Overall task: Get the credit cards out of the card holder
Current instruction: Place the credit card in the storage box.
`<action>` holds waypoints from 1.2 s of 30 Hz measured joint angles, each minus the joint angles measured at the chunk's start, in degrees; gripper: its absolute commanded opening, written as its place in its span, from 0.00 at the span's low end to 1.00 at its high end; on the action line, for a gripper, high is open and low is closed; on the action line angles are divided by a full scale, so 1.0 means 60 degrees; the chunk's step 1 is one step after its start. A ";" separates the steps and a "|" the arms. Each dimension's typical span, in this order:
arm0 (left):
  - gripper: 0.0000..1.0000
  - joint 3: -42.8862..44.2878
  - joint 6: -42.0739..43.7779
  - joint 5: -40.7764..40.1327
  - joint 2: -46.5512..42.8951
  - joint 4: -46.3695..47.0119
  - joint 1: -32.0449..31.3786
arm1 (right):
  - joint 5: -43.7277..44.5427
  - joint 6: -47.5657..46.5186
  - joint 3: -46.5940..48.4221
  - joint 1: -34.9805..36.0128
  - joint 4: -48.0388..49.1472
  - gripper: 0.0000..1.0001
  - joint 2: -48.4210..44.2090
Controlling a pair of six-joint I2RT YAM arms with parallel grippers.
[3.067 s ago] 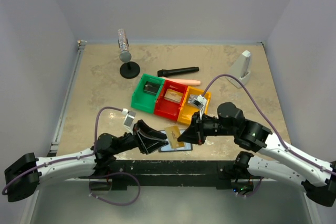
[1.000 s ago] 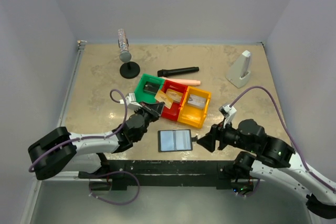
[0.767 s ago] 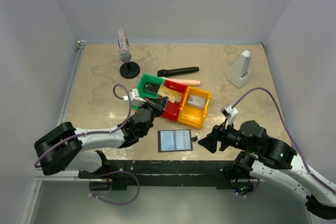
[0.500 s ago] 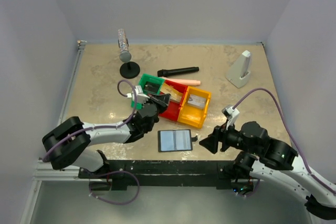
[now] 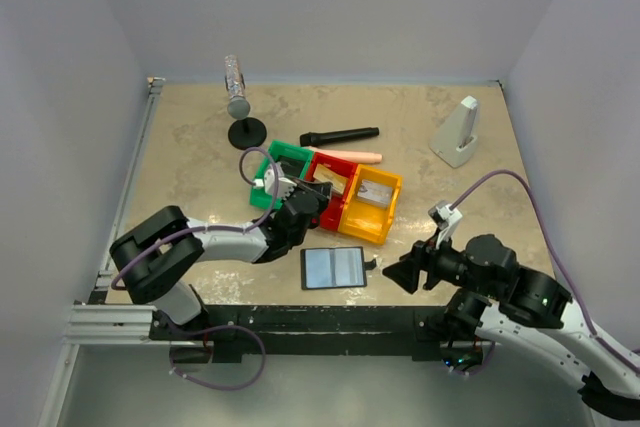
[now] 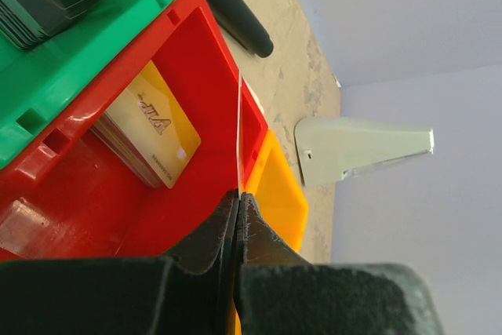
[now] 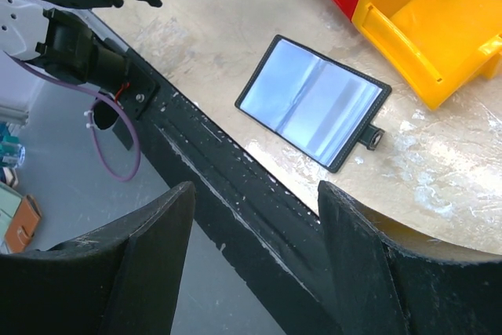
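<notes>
left pincer [image 6: 238,194] pressed together on a thin card [image 6: 238,135], seen edge-on, hanging over the red bin [image 6: 212,33] where a gold card [image 6: 153,135] lies; I judge the drop spot is straight below. card holder [image 5: 335,267] lies open, flat on the table [image 5: 200,147] near the front edge, long axis left-right, tab toward my right pincer [image 5: 395,275], the nearer one, spread, holding nothing

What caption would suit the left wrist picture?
The left gripper pinches a thin card edge-on over the red bin, where gold cards lie stacked.
</notes>
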 measured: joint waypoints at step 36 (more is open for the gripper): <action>0.00 0.1064 -0.1107 0.0317 0.2095 -0.0688 0.0572 | 0.0270 0.0102 -0.0004 -0.0044 -0.0557 0.68 -0.0590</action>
